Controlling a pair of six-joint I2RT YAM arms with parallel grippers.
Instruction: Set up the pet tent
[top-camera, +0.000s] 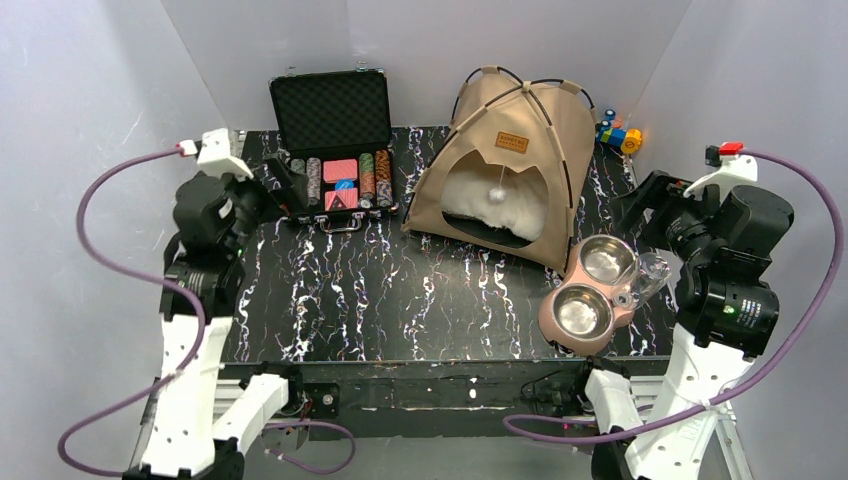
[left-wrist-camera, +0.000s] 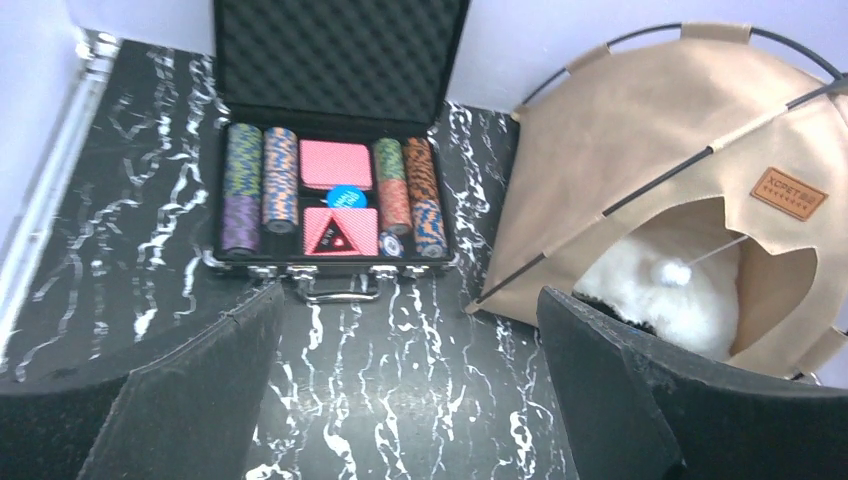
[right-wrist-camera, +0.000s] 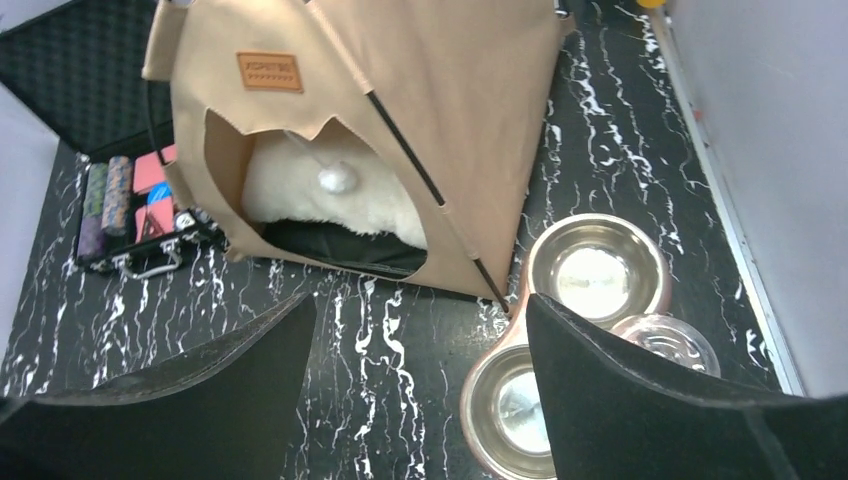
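Observation:
The pet tent (top-camera: 515, 150) stands upright at the back right of the table, tan canvas on thin black poles, its cat-head doorway facing the front. A white pom-pom (top-camera: 494, 196) hangs in the doorway and a fluffy cream cushion (top-camera: 480, 205) lies inside. In the left wrist view the tent (left-wrist-camera: 640, 150) is ahead to the right; in the right wrist view the tent (right-wrist-camera: 440, 90) is ahead. My left gripper (left-wrist-camera: 408, 320) is open over bare table, left of the tent. My right gripper (right-wrist-camera: 420, 320) is open to the right of the tent, holding nothing.
An open black poker-chip case (top-camera: 335, 150) sits at the back left, close to my left gripper (top-camera: 272, 190). A pink double bowl stand (top-camera: 588, 290) with a clear bottle (top-camera: 650, 272) lies right of the tent's front, under my right gripper (top-camera: 640, 205). A small colourful toy (top-camera: 620, 135) is behind the tent.

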